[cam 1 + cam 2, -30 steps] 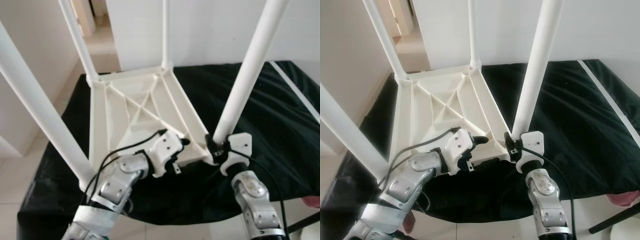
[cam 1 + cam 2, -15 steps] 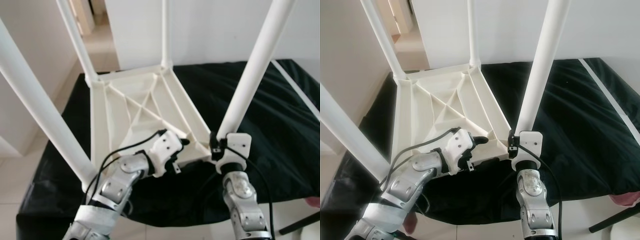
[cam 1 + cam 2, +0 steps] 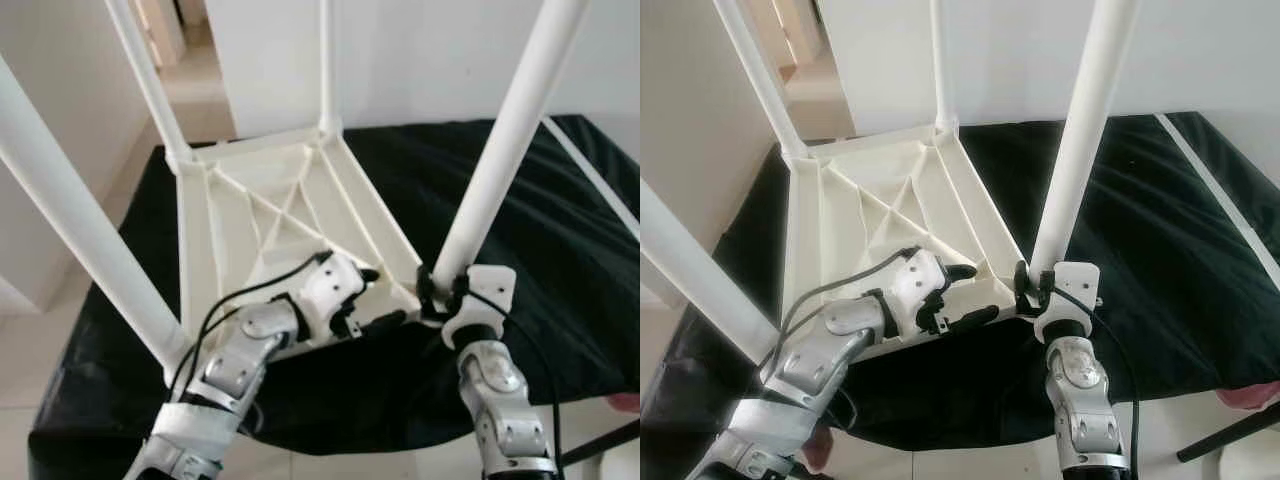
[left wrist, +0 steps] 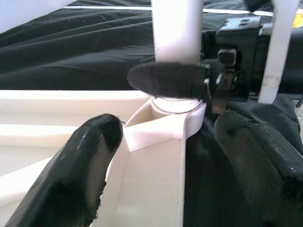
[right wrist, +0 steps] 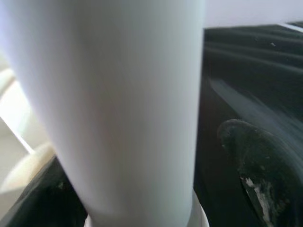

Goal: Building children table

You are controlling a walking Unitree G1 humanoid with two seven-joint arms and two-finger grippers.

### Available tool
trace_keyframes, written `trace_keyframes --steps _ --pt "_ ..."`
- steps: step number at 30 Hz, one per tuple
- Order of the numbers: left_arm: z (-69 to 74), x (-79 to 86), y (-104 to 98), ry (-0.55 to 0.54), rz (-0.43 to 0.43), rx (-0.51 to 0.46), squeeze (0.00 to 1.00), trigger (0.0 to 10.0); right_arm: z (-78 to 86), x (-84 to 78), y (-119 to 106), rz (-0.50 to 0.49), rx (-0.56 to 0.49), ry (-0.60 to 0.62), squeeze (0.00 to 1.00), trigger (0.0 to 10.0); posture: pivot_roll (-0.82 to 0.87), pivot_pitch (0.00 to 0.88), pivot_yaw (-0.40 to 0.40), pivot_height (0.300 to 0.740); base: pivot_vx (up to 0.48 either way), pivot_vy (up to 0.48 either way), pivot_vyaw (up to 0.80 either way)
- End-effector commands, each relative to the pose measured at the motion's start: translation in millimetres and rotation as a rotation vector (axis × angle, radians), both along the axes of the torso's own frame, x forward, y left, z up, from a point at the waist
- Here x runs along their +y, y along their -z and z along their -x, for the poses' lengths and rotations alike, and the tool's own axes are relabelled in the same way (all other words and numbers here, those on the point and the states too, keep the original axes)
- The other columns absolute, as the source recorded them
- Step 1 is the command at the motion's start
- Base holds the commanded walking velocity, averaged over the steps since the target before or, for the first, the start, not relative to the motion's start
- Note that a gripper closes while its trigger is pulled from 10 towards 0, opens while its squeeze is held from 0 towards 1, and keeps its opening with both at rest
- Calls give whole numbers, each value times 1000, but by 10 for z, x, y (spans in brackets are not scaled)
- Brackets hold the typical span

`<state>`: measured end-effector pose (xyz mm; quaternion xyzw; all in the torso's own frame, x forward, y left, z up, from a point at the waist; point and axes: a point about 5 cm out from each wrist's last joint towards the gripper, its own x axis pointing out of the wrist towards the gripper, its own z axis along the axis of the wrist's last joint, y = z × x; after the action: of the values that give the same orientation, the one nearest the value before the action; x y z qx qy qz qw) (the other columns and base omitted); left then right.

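A white plastic children's table (image 3: 195,250) lies upside down on a black cloth (image 3: 540,200), its ribbed underside facing up and its legs pointing up. My right gripper (image 3: 441,290) is open around the base of the near right leg (image 3: 500,140), just above the corner socket (image 4: 175,118). In the right wrist view that leg (image 5: 118,104) stands between the dark fingers (image 5: 255,161). My left gripper (image 3: 375,298) is open, one finger over the near rim and one under it, right beside that socket. Its two black fingertips (image 4: 90,161) flank the corner without pinching it.
Three more white legs rise at the near left (image 3: 80,230), far left (image 3: 145,80) and far corner (image 3: 325,60). A white stripe (image 3: 590,170) crosses the cloth at right. A white wall stands behind; tiled floor (image 3: 195,90) runs off at the far left. A pink object (image 3: 1250,400) lies at the right edge.
My right wrist has turned around the leg's base, first upright, then tilted back to the right. My left gripper has shifted slightly and its lower finger now shows under the rim.
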<state>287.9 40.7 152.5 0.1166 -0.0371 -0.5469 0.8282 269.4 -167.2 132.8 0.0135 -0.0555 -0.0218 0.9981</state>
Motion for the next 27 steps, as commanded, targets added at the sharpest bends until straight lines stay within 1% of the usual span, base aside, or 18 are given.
trace_keyframes --steps 1,2,4,5,6,7,9,10,13,15,16,17,20,23,26,27 --pt "-20 47 -2 -35 -5 -17 0 10000 42 -82 -25 -21 -18 -32 1000 10000 -136 29 50 740 0 0 0" --pt "-20 57 -3 -36 -5 -17 0 10000 55 -115 -25 -26 -16 -48 1000 10000 -136 29 50 740 0 0 0" --pt "-16 85 2 -37 -11 -16 0 10000 77 -159 -22 -3 -13 -121 1000 10000 -135 29 50 740 0 0 0" --pt "-10 94 7 -34 -16 -16 0 10000 85 -166 -17 5 -8 -160 0 10000 -132 29 54 740 0 0 0" --pt "-5 99 9 -31 -20 -15 0 10000 91 -171 -13 9 -4 -187 0 10000 -132 29 54 740 0 0 0" --pt "-5 99 9 -31 -20 -15 0 10000 91 -171 -13 9 -4 -187 0 10000 -132 29 54 740 0 0 0" --pt "23 121 27 -9 -37 -9 0 10000 83 -212 -19 57 -9 -247 0 10000 -131 29 55 740 0 0 0" --pt "50 136 51 13 -55 -2 0 10000 56 -277 -23 116 -15 -273 0 10000 -130 28 56 740 0 0 0" --pt "51 140 59 14 -62 -7 0 10000 36 -300 -24 130 -11 -291 0 10000 -128 27 55 740 0 0 0" --pt "37 142 66 7 -63 -8 0 10000 -15 -322 -31 152 -2 -329 0 10000 -129 24 57 740 0 0 0" --pt "32 134 64 5 -63 -8 0 10000 -53 -324 -43 169 3 -363 0 10000 -129 21 56 740 0 0 0" --pt "32 134 64 5 -63 -8 0 10000 -53 -324 -43 169 3 -363 0 10000 -129 21 56 740 0 0 0" --pt "32 103 51 12 -61 -10 0 10000 -158 -279 -60 209 32 -479 0 10000 -127 16 56 740 0 0 0" --pt "32 103 51 12 -61 -10 0 10000 -158 -279 -60 209 32 -479 0 10000 -127 16 56 740 0 0 0" --pt "24 100 53 8 -71 -18 0 10000 -224 -210 -15 192 80 -599 0 10000 -116 12 43 740 0 0 0" --pt "24 100 53 8 -71 -18 0 10000 -224 -210 -15 192 80 -599 0 10000 -116 12 43 740 0 0 0"
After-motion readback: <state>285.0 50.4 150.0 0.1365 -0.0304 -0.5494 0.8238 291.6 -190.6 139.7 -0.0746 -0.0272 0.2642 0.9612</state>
